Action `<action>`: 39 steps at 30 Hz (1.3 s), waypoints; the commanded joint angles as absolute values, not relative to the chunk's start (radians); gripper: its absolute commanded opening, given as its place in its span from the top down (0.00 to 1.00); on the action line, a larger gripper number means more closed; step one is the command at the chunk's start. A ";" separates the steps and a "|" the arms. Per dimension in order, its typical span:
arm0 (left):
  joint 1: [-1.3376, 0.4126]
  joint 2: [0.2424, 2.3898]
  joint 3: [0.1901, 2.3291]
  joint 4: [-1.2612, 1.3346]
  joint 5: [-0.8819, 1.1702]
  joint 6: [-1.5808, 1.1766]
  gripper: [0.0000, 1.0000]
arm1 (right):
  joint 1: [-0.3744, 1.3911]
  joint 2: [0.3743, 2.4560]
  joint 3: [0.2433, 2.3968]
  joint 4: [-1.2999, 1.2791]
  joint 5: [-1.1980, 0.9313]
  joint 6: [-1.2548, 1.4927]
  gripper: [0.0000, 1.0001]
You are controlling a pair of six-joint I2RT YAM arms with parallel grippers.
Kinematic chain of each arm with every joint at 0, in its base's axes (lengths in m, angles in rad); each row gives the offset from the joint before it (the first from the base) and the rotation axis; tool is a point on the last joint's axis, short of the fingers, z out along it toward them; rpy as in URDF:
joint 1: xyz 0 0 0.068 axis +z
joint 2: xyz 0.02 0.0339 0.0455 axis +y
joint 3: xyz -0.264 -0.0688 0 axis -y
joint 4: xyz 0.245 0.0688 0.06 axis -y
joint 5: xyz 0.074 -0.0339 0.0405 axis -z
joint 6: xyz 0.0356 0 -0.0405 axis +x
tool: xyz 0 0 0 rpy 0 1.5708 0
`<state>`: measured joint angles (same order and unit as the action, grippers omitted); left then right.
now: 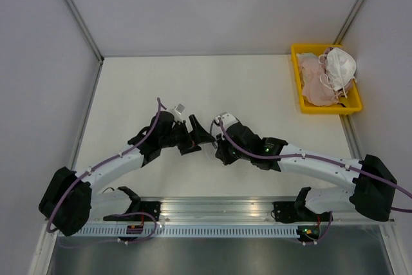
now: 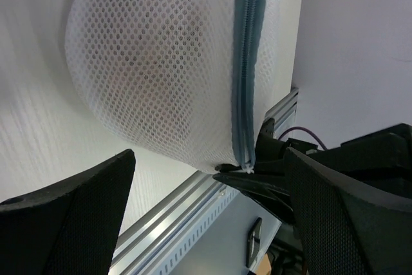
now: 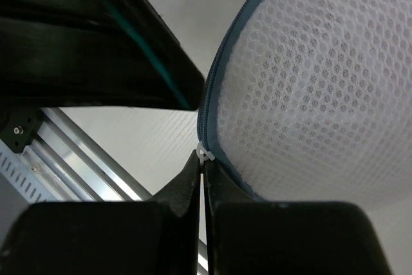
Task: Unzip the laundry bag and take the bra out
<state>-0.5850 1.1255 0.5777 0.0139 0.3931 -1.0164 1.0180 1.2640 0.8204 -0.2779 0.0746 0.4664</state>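
Two hands meet over the bench (image 1: 161, 82): the left hand (image 2: 209, 159) gapes empty facing the laundry bag (image 2: 161, 62), and the right hand (image 3: 203, 162) is pinched on its zip tab (image 3: 205, 152). Best clamp the left on the mesh first, then draw the tab along the rim.

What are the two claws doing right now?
Left gripper: open, holding nothing.
Right gripper: closed on the zipper pull of the mesh bag.

A honeycomb pattern is shown by the white dome-shaped mesh laundry bag (image 2: 161, 62); its zipper line (image 2: 247, 62) is coloured grey-blue.
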 commanded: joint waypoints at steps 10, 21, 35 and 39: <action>-0.672 1.288 0.692 0.172 0.327 -1.075 0.01 | 1.019 1.243 0.804 -0.247 0.014 0.439 1.00; -0.681 1.391 0.693 0.238 0.348 -1.057 0.78 | 1.019 1.236 0.807 -0.270 0.020 0.430 1.00; -0.600 1.411 0.693 0.224 0.348 -0.957 0.98 | 1.019 1.227 0.816 -0.367 0.009 0.422 1.00; -0.548 1.405 0.684 0.224 0.385 -0.925 0.98 | 1.020 1.221 0.811 -0.405 0.005 0.413 1.00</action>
